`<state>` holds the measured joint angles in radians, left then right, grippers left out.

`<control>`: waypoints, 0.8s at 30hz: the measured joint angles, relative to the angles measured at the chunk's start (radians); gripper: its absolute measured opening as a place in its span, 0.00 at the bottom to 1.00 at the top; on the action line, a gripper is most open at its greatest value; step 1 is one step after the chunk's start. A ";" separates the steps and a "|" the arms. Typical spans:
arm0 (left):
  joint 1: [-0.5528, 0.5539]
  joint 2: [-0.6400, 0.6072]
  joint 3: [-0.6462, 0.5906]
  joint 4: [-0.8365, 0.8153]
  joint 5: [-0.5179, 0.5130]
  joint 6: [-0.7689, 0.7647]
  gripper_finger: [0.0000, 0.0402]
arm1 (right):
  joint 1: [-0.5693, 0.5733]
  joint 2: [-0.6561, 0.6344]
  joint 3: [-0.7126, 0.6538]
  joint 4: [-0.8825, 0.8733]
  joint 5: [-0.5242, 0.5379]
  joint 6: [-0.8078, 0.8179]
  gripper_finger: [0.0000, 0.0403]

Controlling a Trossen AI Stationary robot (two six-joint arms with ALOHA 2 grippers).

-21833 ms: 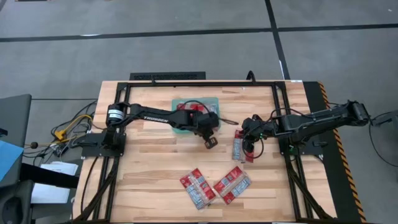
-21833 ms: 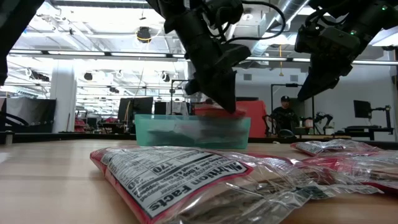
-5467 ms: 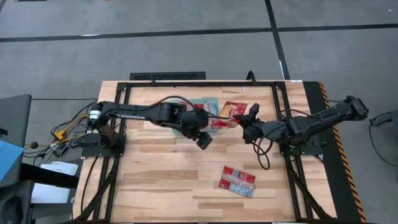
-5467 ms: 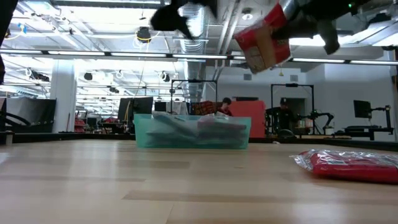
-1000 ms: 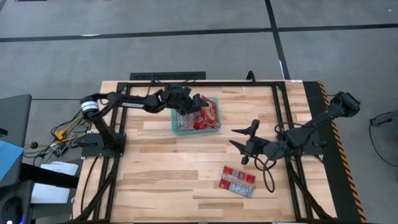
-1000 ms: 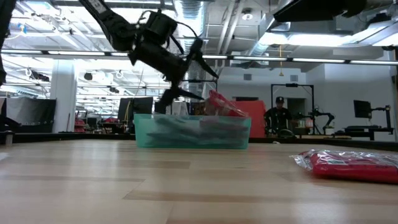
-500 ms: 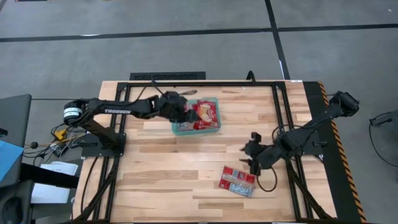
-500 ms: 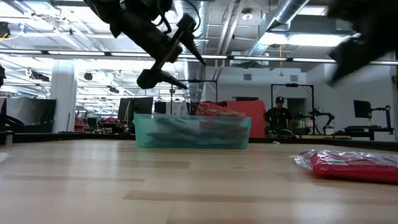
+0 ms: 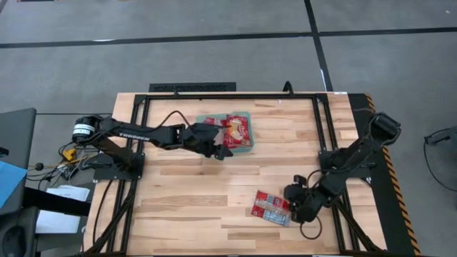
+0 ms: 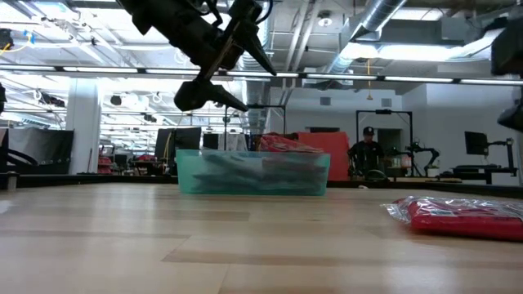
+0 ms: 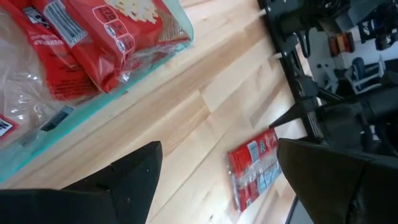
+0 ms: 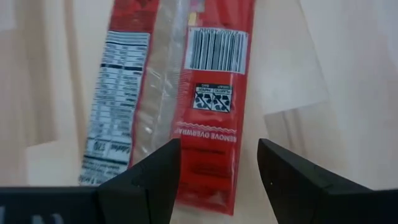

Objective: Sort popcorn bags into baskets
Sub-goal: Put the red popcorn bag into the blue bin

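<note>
Teal tray (image 9: 205, 149) at counter (image 9: 178, 207) back, heaped with red popcorn bags (image 9: 237, 128). My left claw (image 9: 220, 148) above its near edge, fingers apart, empty. My right claw (image 9: 294, 207) part open over last bag (image 9: 270, 207) lying on counter front right.

left end effector (image 9: 219, 148) raised, fingers spread; right end effector (image 9: 294, 200) apparently low, fingers apart.

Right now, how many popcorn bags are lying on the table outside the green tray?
1. The popcorn bag lies near the table's front, beside the right claw. More bags fill the green tray.
</note>
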<state>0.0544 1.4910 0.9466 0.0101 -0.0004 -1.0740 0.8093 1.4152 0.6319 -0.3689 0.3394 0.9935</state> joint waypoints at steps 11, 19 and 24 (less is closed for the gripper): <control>-0.030 0.000 0.000 -0.001 -0.007 -0.010 0.76 | -0.047 0.168 0.015 0.053 -0.125 0.035 0.47; -0.033 0.000 0.000 -0.004 -0.007 -0.023 0.76 | -0.069 0.101 0.006 0.030 -0.124 0.067 0.04; -0.033 0.000 0.000 -0.001 0.004 -0.074 0.76 | -0.086 0.060 0.005 0.009 -0.047 0.058 0.05</control>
<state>0.0217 1.4910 0.9466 0.0094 0.0032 -1.1477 0.7231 1.4753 0.6367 -0.3603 0.2929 1.0511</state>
